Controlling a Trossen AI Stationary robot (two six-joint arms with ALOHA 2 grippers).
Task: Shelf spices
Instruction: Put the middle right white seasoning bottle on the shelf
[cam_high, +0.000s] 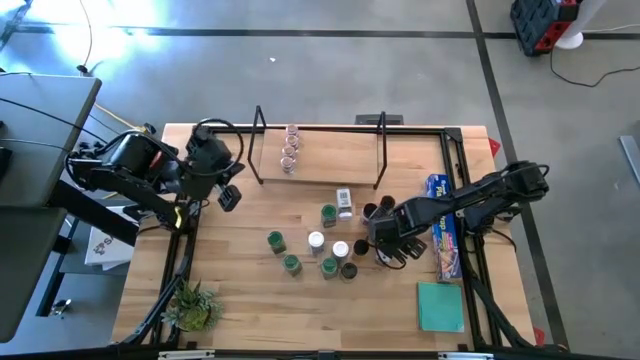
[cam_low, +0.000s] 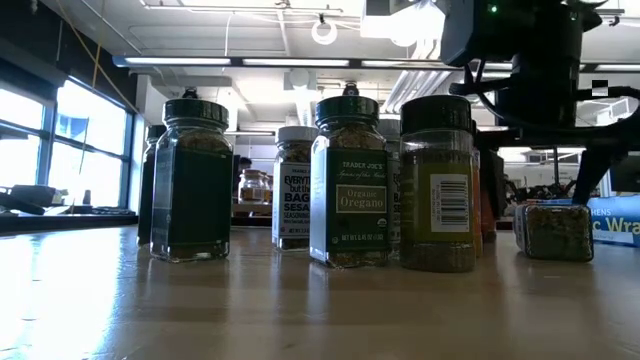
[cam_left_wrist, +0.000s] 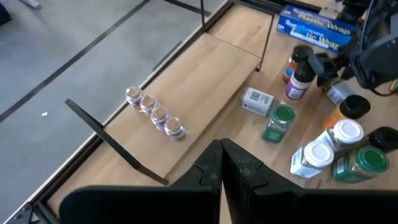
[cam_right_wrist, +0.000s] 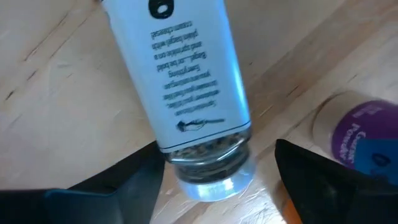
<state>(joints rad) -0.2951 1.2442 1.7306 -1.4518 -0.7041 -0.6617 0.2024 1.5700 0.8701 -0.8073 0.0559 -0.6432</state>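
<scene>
While the left gripper (cam_high: 229, 197) is waiting with its fingers together just left of the shelf (cam_high: 320, 168), four small jars (cam_high: 290, 150) are already sitting in a row on the shelf's board. The other spices (cam_high: 318, 245) are in a bunch in front of the shelf. To the right of that bunch, the right gripper (cam_right_wrist: 214, 165) is reaching with its fingers apart around a lying white jar (cam_right_wrist: 180, 81). It should be closing gently on the middle, so the square jar is not sliding away.
</scene>
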